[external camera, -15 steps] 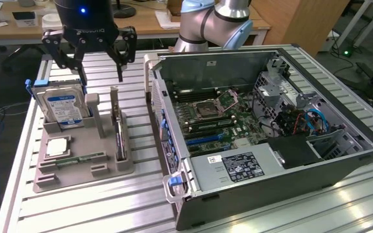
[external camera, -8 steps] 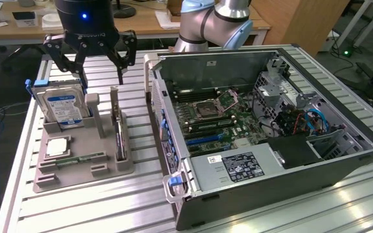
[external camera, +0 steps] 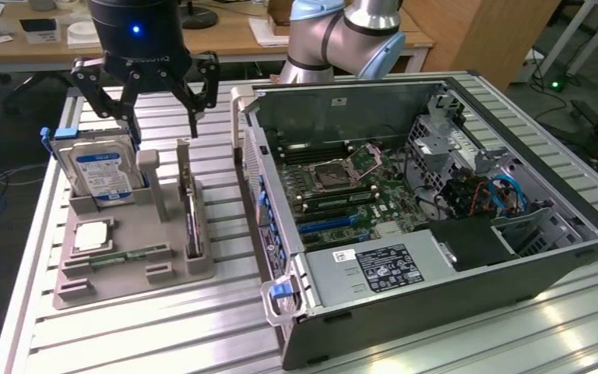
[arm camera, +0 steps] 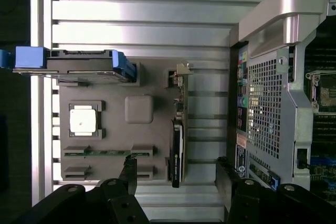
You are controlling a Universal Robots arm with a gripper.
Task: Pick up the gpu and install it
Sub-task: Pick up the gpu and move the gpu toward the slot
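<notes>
Gpu (external camera: 191, 218) on edge in tray (external camera: 122, 274), between hard drive (external camera: 102, 171) and computer case (external camera: 486, 284)

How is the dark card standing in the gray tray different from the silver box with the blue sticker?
The gpu is dark and very thin; the hard drive is silvery, thicker, with a blue-and-white label. The gpu rests on its long edge, nearer the computer case; the hard drive stands on end, farther from it. Both stand in slots of the gray tray.
</notes>
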